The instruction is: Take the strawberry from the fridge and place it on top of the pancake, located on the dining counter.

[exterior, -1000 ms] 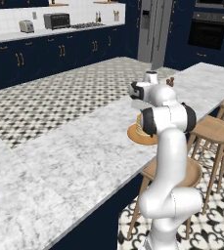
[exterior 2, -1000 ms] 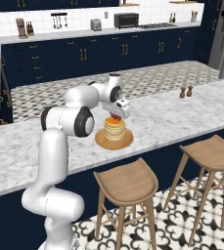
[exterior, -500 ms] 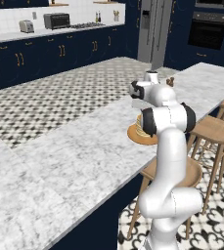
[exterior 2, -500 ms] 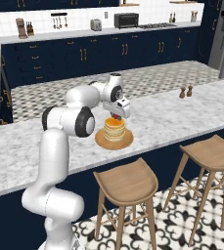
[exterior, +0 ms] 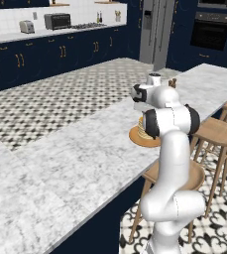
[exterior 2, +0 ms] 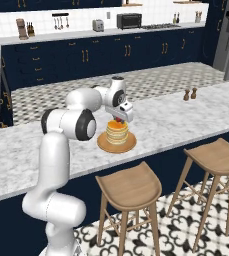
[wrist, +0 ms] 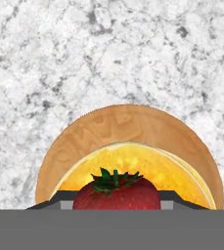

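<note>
— Where is the strawberry point(wrist: 116, 193)?
— Directly over the pancake point(exterior 2: 116, 132) on the dining counter point(exterior 2: 166, 117).
— And the gripper point(exterior 2: 118, 119)?
— Apparently pinching the strawberry; contact edges are hidden.

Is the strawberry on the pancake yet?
Cannot tell. The strawberry sits between the tool's fingers just over the pancake; touching isn't visible.

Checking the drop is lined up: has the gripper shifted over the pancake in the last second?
No. The gripper sits just above the pancake, same spot against the plate as before.
</note>
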Available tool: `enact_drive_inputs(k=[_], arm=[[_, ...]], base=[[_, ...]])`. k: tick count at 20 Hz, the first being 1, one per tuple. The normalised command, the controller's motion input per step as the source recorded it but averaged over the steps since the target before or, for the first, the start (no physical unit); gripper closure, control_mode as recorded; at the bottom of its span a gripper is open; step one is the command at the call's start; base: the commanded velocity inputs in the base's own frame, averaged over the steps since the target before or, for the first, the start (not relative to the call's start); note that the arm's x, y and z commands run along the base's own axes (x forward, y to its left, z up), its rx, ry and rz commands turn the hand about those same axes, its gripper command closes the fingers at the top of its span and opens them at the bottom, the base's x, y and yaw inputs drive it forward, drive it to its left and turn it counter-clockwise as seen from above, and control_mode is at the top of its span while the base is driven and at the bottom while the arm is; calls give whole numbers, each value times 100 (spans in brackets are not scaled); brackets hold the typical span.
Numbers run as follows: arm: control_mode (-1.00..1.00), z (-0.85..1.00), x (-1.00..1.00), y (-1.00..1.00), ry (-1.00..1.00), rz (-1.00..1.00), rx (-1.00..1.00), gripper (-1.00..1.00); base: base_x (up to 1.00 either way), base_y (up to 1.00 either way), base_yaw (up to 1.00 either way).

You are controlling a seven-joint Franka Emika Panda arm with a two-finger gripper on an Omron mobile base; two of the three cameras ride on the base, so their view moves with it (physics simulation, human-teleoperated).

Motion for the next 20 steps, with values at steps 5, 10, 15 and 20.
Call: enact_drive_inputs(k=[5,10,15,20], arm=[[-100,-19,-23,0,-7,0,1,100],[-100,-31,-15,1,-5,0,0,-100],[-100,-3,-15,0,-8,0,0,-100],[-100,1,-18,0,0,0,0,-100]], base=[[0,0,0],[0,0,0],[0,0,0],[0,0,0]])
